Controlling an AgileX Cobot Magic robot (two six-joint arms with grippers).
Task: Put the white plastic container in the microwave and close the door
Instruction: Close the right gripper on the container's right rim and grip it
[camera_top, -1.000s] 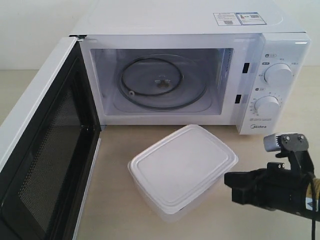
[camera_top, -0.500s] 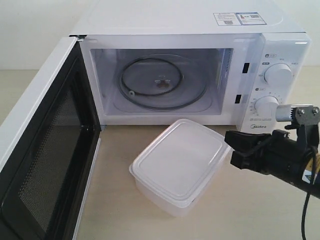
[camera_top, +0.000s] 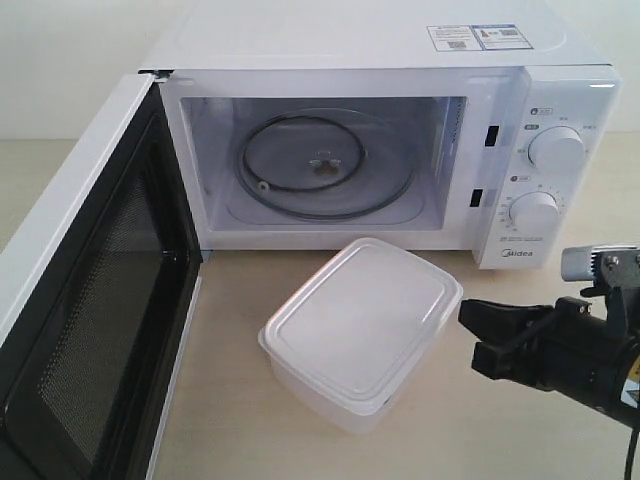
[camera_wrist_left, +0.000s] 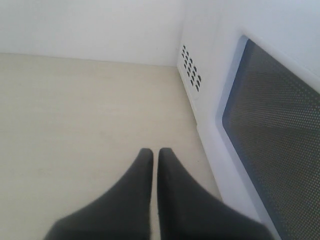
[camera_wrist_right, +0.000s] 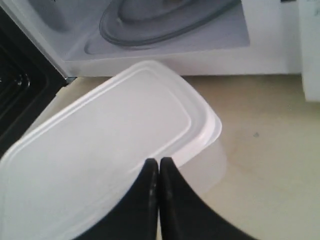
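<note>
The white plastic container (camera_top: 360, 330) sits lidded on the table in front of the microwave (camera_top: 380, 45), whose door (camera_top: 90, 300) is swung wide open to the left. The glass turntable (camera_top: 325, 165) inside is bare. My right gripper (camera_top: 470, 335) is shut, empty, and right by the container's right corner. In the right wrist view its tips (camera_wrist_right: 159, 161) point at the edge of the container's (camera_wrist_right: 110, 145) lid; I cannot tell whether they touch. My left gripper (camera_wrist_left: 155, 151) is shut and empty above the table, beside the door's (camera_wrist_left: 275, 125) outer mesh window. It is out of the exterior view.
The open door takes up the left side of the table up to the front edge. Two round knobs (camera_top: 557, 148) sit on the microwave's right panel. Vent holes (camera_wrist_left: 191, 67) show on the microwave's side wall. Beige tabletop (camera_top: 470, 420) lies around the container.
The right gripper rose and nudged the container a little left and toward the microwave. It has since drawn back slightly to the right and lower. The container has stayed put in the last half second.
</note>
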